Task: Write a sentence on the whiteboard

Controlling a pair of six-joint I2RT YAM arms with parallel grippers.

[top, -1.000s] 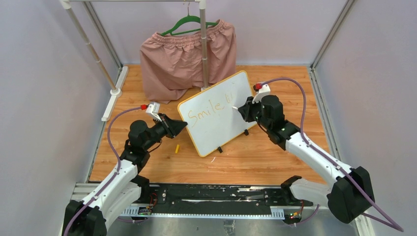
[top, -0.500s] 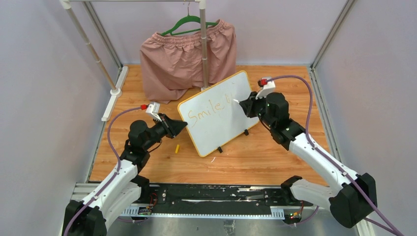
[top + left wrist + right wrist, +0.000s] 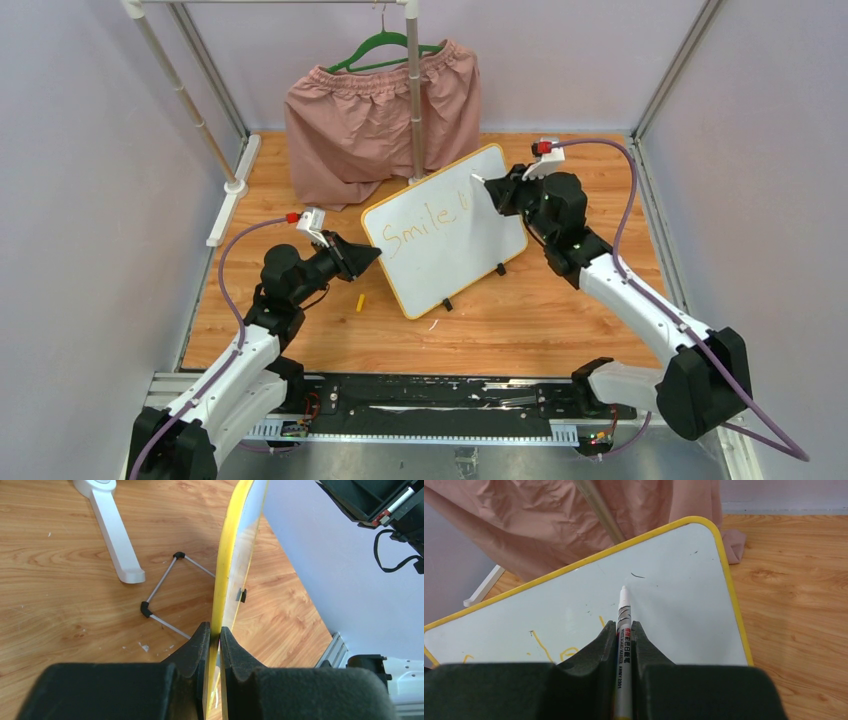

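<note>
The whiteboard (image 3: 455, 250), white with a yellow frame, stands tilted on the wooden floor. Orange writing (image 3: 420, 226) on it reads "Smile" and two further strokes. My left gripper (image 3: 372, 254) is shut on the board's left edge, seen edge-on in the left wrist view (image 3: 231, 565). My right gripper (image 3: 494, 190) is shut on a white marker (image 3: 623, 630) at the board's upper right. The marker tip (image 3: 623, 588) points at bare white board (image 3: 674, 610), right of the orange strokes (image 3: 544, 647).
Pink shorts (image 3: 380, 115) hang on a green hanger from a rack behind the board. The rack's white foot (image 3: 232, 190) lies at the left. A small yellow marker cap (image 3: 361, 300) lies on the floor by the board's lower left. Grey walls close in both sides.
My right gripper has moved with the marker up and toward the board's upper right corner. The left gripper and the board have not moved.
</note>
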